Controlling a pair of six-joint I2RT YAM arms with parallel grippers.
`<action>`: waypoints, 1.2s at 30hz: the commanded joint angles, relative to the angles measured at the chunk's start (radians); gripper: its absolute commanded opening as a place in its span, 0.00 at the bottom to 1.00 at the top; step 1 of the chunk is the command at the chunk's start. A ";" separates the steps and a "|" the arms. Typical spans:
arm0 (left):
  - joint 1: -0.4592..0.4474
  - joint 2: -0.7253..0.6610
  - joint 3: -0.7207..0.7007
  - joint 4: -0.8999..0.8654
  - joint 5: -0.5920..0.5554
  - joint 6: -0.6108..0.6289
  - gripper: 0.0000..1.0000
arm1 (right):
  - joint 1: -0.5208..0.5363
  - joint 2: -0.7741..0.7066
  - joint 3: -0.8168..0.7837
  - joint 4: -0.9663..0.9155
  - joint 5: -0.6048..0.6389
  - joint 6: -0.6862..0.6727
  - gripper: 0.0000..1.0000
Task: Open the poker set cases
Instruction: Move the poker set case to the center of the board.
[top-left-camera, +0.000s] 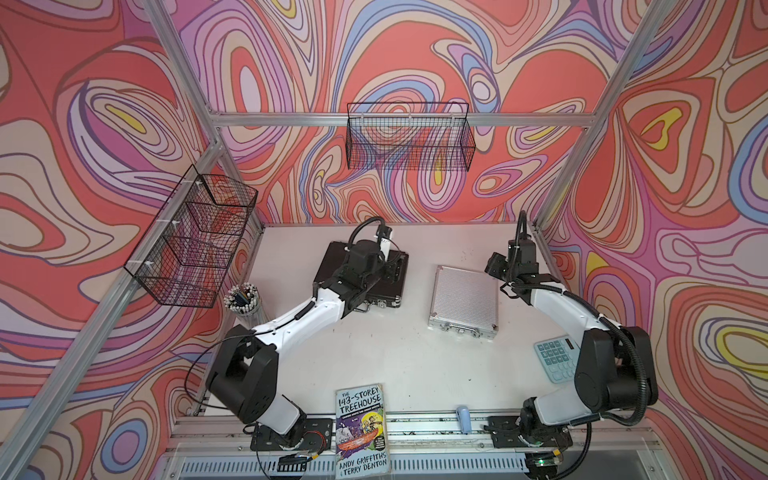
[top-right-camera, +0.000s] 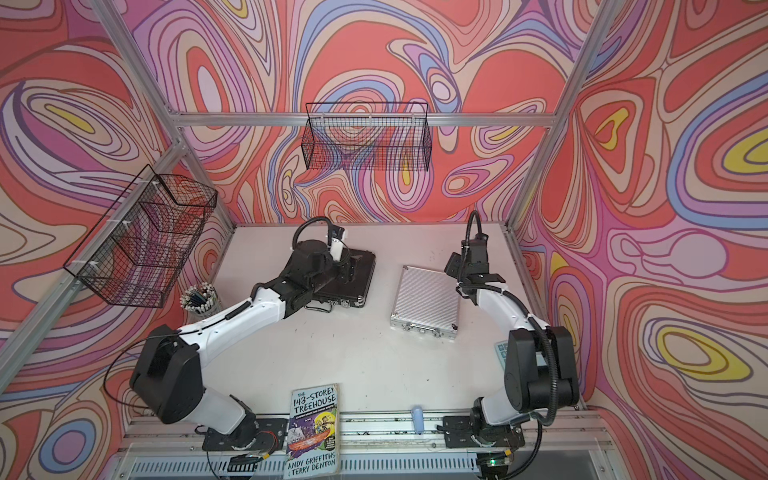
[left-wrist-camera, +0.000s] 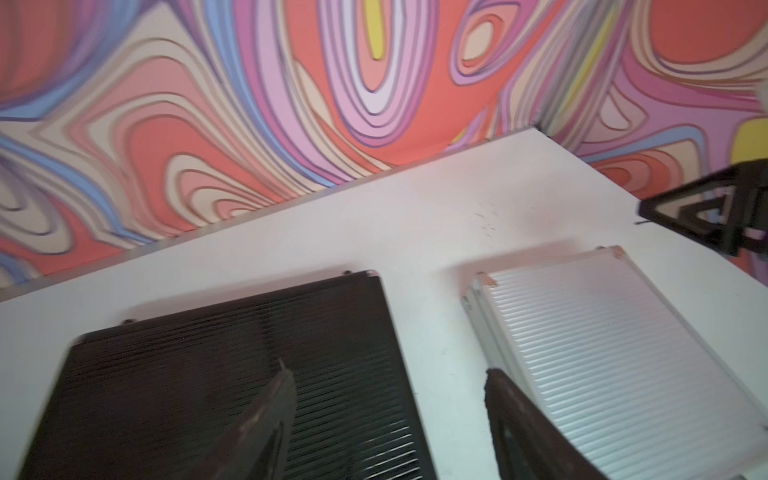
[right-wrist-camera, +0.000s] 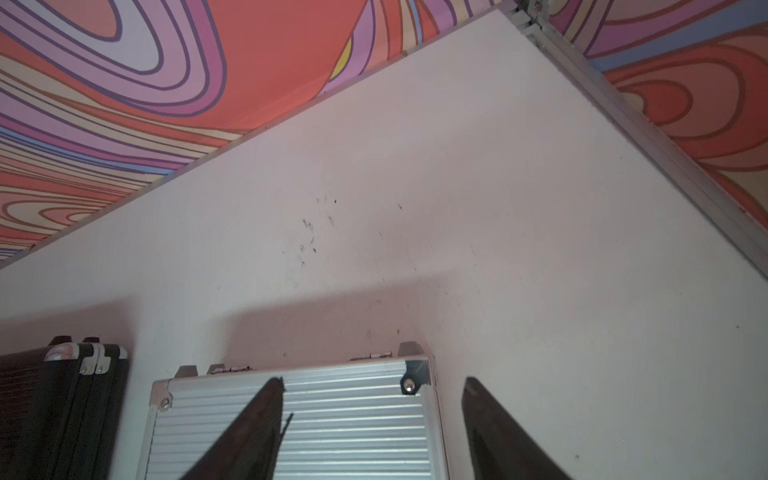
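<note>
Both poker set cases lie closed and flat on the white table, handles toward the front. My left arm covers much of the wider black case (top-left-camera: 332, 262) (left-wrist-camera: 199, 374). The ribbed silver case (top-left-camera: 463, 297) (top-right-camera: 426, 297) (right-wrist-camera: 353, 424) lies to its right. My left gripper (top-left-camera: 392, 268) (left-wrist-camera: 388, 372) is open above the black case's right edge, with one finger over the lid and the other over the gap between the cases. My right gripper (top-left-camera: 496, 266) (right-wrist-camera: 373, 380) is open over the silver case's back right corner, by the hinges. Neither gripper holds anything.
A paperback book (top-left-camera: 360, 430) lies at the front edge. A teal calculator (top-left-camera: 555, 359) sits under my right arm. A cup of pens (top-left-camera: 243, 299) stands at the left. Wire baskets hang on the left wall (top-left-camera: 195, 237) and the back wall (top-left-camera: 409, 141).
</note>
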 joint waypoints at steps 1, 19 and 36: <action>-0.047 0.081 0.123 -0.198 0.149 -0.076 0.70 | -0.037 -0.034 -0.019 -0.099 -0.109 0.055 0.68; -0.121 0.397 0.352 -0.374 0.218 -0.235 0.75 | -0.102 -0.048 -0.177 -0.067 -0.266 0.081 0.56; -0.134 0.561 0.452 -0.360 0.315 -0.292 0.56 | -0.105 0.018 -0.234 0.085 -0.378 0.125 0.40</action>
